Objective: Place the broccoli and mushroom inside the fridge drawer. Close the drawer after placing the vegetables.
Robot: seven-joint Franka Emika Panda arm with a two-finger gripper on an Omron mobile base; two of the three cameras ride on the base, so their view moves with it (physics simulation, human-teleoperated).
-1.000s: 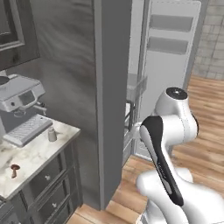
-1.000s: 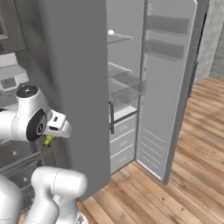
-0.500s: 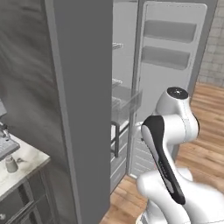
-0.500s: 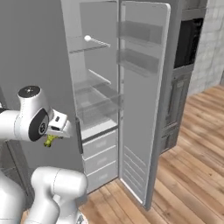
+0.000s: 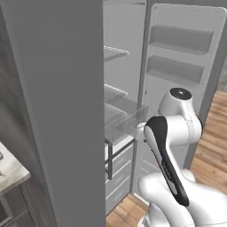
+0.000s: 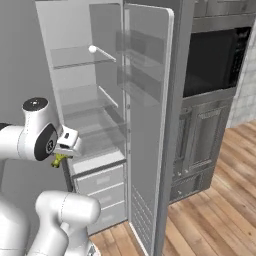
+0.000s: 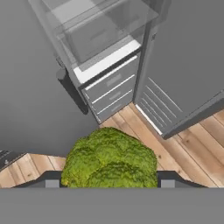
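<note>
One bumpy green broccoli (image 7: pixel 110 159) clamped in end effector (image 7: pixel 107 183), translucent boxy fridge drawer (image 7: pixel 98 30) open

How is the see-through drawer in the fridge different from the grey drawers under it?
The fridge drawer is clear plastic; the grey drawers are solid. The fridge drawer is pulled out; the grey drawers sit pushed in. The fridge drawer sits higher, right above the grey drawers. Both are wide, shallow and inside the open fridge.

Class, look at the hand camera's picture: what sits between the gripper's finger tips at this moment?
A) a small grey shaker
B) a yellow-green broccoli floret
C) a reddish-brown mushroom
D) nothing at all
B: the broccoli fills the gap between the fingers of the gripper, above the wooden floor before the open fridge.
</note>
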